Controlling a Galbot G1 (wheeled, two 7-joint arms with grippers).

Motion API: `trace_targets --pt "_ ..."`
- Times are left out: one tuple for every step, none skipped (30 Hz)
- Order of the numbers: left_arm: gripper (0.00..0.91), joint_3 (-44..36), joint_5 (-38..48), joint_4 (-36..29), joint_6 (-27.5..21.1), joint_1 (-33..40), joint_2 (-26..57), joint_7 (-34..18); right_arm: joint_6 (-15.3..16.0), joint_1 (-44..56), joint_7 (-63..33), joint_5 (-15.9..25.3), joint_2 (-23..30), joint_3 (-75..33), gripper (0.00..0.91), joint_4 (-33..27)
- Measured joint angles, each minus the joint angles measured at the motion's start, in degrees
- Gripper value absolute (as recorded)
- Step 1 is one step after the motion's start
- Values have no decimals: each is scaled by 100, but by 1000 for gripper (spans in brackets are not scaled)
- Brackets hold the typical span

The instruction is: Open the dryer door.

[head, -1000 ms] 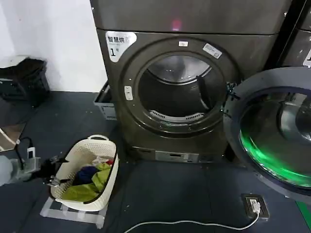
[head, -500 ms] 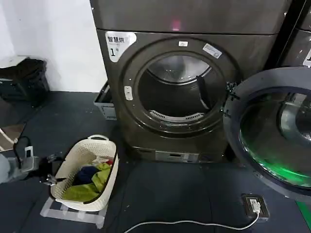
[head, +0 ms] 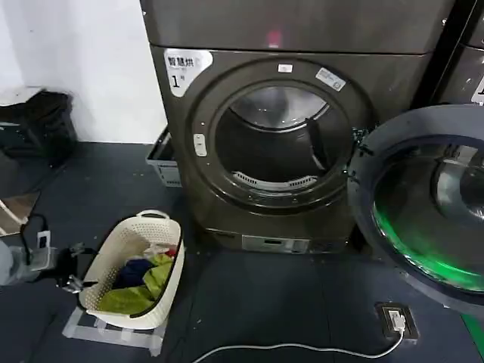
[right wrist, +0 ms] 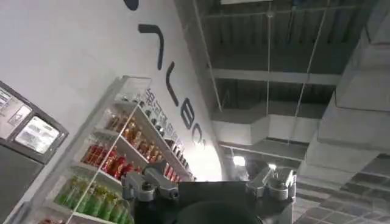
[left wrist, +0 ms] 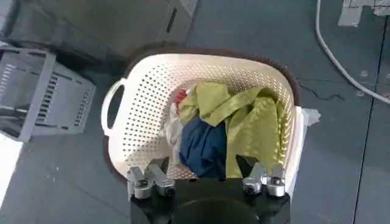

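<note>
- The dryer door is cut off by the head view's right edge.
- The left end effector is in plain view at the laundry basket's left rim; its fingers are open.

The dryer door stands swung out right of the drum opening. The laundry basket lies just beyond the left gripper's fingertips.

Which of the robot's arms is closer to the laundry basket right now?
Left. Its left gripper hangs right over the laundry basket, fingers open above the clothes. The right gripper points up toward the ceiling, well away from the basket.
</note>
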State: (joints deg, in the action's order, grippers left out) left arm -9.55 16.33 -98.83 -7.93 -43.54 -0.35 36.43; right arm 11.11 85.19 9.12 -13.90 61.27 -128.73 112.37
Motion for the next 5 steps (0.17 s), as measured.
trace_targets --pt "907 2 0 0 0 0 0 0 0 -2 5 0 0 0 907 4" --pt "907 3 1 4 0 0 0 2 0 -8 9 1 3 7 907 11" --pt "907 3 1 5 0 0 0 8 0 -13 10 1 4 14 907 14" --pt "907 3 1 5 0 -1 0 18 0 -21 10 3 5 21 907 15" --pt "907 3 -7 6 0 -4 0 31 0 -26 10 4 5 25 907 14"
